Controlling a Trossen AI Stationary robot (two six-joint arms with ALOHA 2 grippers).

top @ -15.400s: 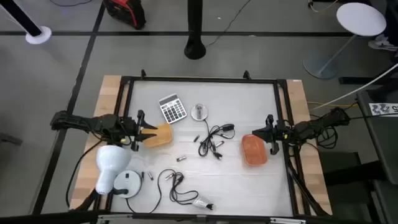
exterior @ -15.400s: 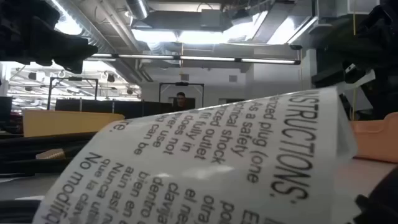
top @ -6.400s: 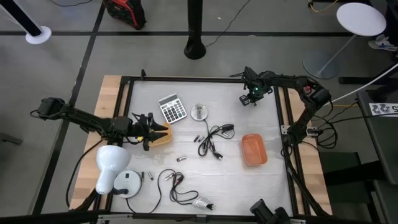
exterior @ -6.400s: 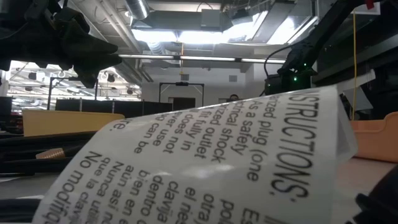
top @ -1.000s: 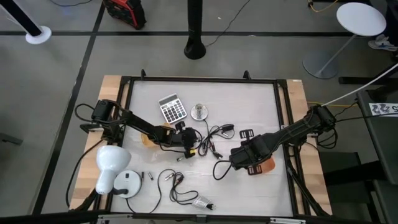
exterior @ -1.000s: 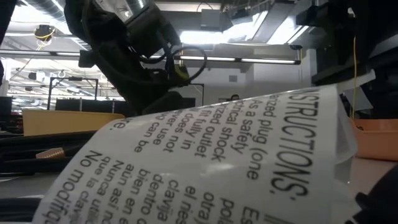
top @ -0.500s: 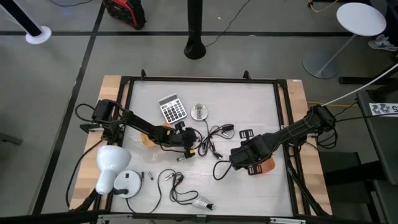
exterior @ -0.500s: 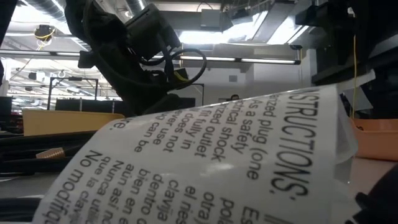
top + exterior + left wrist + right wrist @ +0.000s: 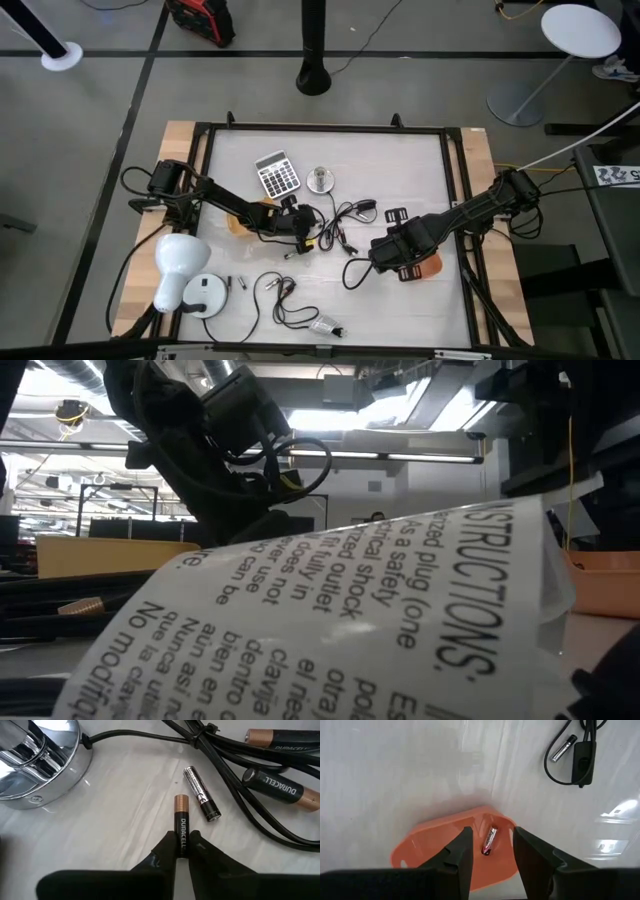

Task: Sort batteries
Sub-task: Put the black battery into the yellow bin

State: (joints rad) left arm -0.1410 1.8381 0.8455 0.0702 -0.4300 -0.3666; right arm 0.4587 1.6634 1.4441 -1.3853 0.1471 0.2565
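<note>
My left gripper (image 9: pixel 181 840) is near the table's middle (image 9: pixel 312 240), shut on a black, copper-topped battery (image 9: pixel 181 815). Just beyond it a silver-and-black battery (image 9: pixel 201 793) lies on the table. Two more copper-topped batteries (image 9: pixel 280 787) lie among black cables (image 9: pixel 235 765). My right gripper (image 9: pixel 492 831) hangs open over the orange tray (image 9: pixel 445 855), which holds one battery (image 9: pixel 489 841). Another silver battery (image 9: pixel 563 747) lies past the tray, beside a cable. My left gripper pinches the battery's black end (image 9: pixel 181 845) between its two fingers, one on each long side. The fingers slant down from the table's left and run along the battery. Its copper end (image 9: pixel 181 801) points away from the gripper. It appears to lie on the table.
A calculator (image 9: pixel 277 175) and a chrome disc (image 9: pixel 320 180) sit at the far middle. A second cable coil (image 9: pixel 285 300) and two white objects (image 9: pixel 185 270) lie at the near left. A tan tray (image 9: pixel 235 222) shows under the left arm. A printed label (image 9: pixel 330 610) blocks the low view.
</note>
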